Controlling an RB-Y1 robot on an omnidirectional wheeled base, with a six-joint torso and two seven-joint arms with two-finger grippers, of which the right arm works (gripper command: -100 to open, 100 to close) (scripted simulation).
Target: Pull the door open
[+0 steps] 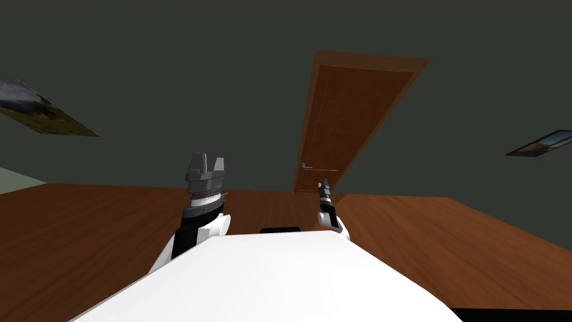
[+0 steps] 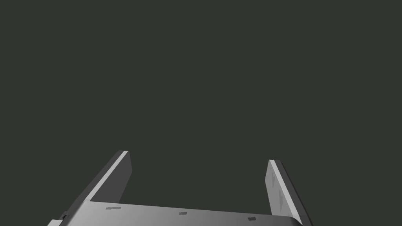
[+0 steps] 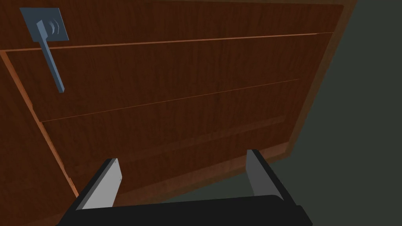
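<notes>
Right gripper (image 1: 324, 187): fingers spread wide, empty, short of door (image 1: 352, 117). Handle (image 1: 306, 166) at 11 o'clock from it in head view, apart; lever lies level across door. Left gripper (image 1: 205, 167): spread, empty, farther off at 9 o'clock. Right arm nearer.

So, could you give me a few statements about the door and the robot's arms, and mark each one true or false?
1. The door is shut. True.
2. The right end effector is clamped on the handle. False: it is open, empty and apart from the handle.
3. The left end effector is open. True.
4. The door is white. False: it is brown with a wood grain.
</notes>
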